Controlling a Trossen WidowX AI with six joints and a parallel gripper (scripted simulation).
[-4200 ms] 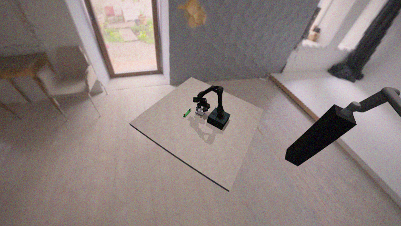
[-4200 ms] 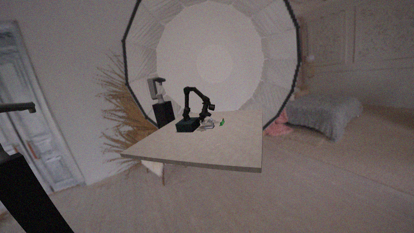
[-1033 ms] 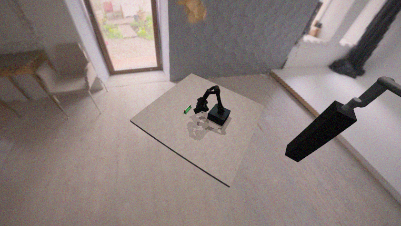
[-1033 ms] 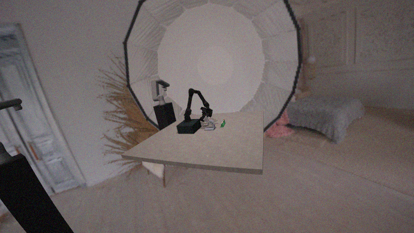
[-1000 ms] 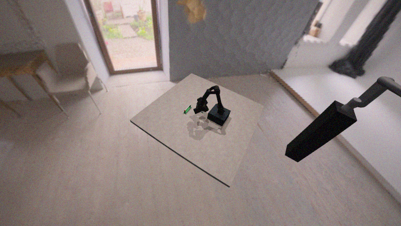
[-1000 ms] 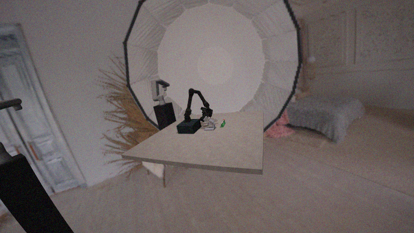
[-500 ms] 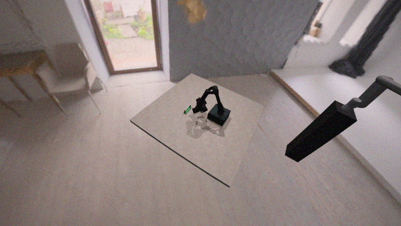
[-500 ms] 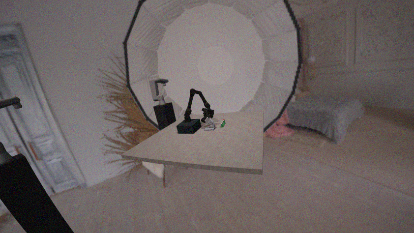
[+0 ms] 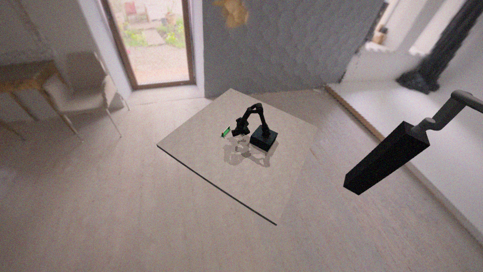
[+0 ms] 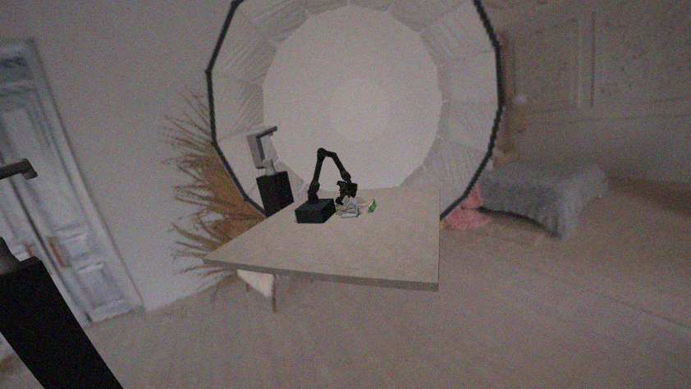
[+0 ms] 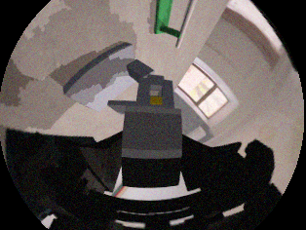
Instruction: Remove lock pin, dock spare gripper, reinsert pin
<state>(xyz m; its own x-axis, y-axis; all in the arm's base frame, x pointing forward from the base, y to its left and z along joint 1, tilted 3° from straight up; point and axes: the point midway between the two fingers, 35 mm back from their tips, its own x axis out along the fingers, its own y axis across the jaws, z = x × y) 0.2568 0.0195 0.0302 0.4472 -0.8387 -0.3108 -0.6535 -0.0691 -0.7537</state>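
My gripper [image 11: 151, 132] is shut on the spare gripper [image 11: 152, 131], a dark grey block pointing away from the wrist camera. The grey mount [image 11: 168, 95] [image 10: 350, 211] stands just beyond the block's front end, with a flange across its near side, a small opening and a yellow patch. The spigot cannot be made out. The block's front end overlaps the flange in view; whether they touch or the spigot is in the socket cannot be told. In the top view my arm mostly hides the mount. The lock pin cannot be identified in any view.
A green holder [image 11: 164, 16] [image 9: 226, 131] [image 10: 372, 208] with a thin pale rail stands on the table [image 9: 202, 151] [image 10: 386, 251] beyond the mount. The arm's black base box [image 9: 264, 138] [image 10: 314, 211] is on the other side of the mount.
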